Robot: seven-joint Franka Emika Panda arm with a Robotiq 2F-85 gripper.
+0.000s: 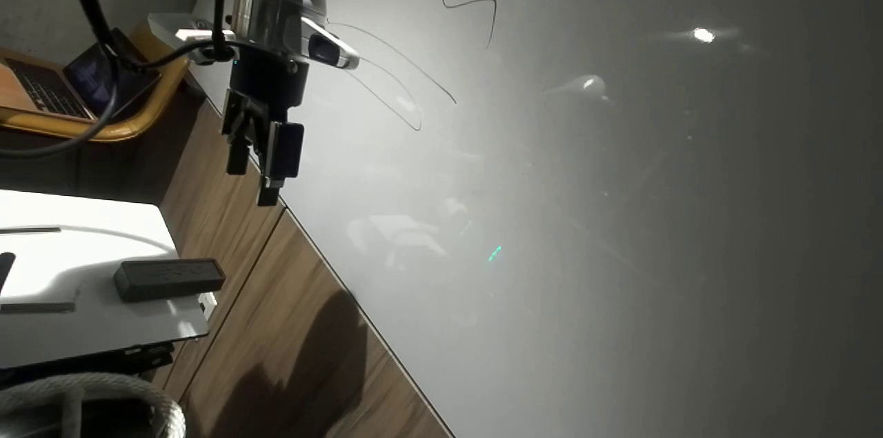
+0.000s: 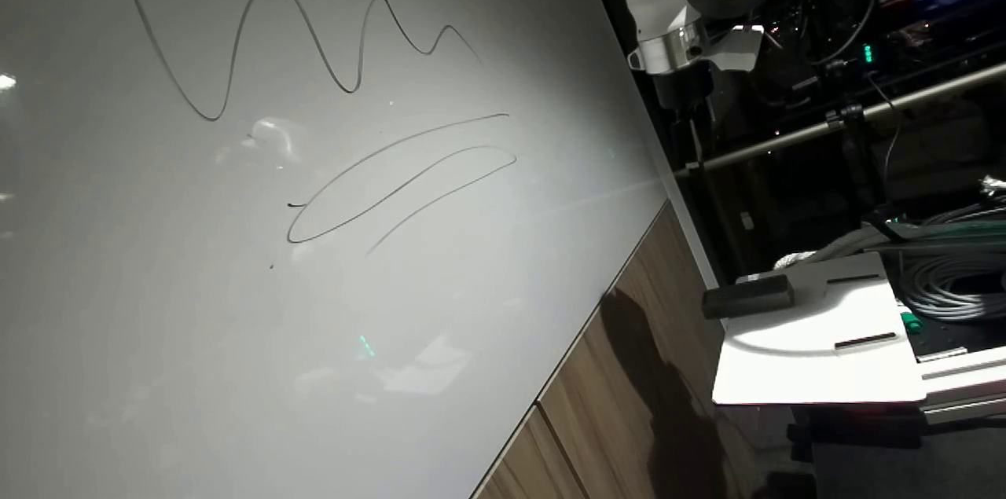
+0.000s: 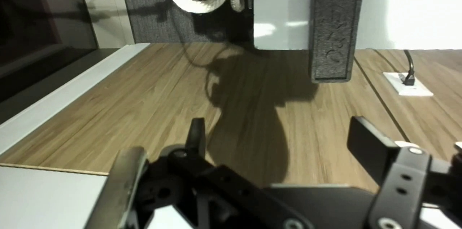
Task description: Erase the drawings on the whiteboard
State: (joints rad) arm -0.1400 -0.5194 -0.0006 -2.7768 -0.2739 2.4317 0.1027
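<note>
Clearly, we count two thin drawings [image 2: 313,34] on one whiteboard [image 2: 196,326]: one zigzag [image 2: 350,92] across the upper left of the frame in an exterior view, and one slanted loop [image 2: 397,190] below it, left of the middle. In the wrist view we find one gripper [image 3: 278,131] along the bottom of the frame, its two fingers [image 3: 369,146] standing well apart. Toward the upper right there, we see one dark grey block [image 3: 335,29] lying on one small white table [image 3: 426,12], its lower end jutting past the table's edge.
</note>
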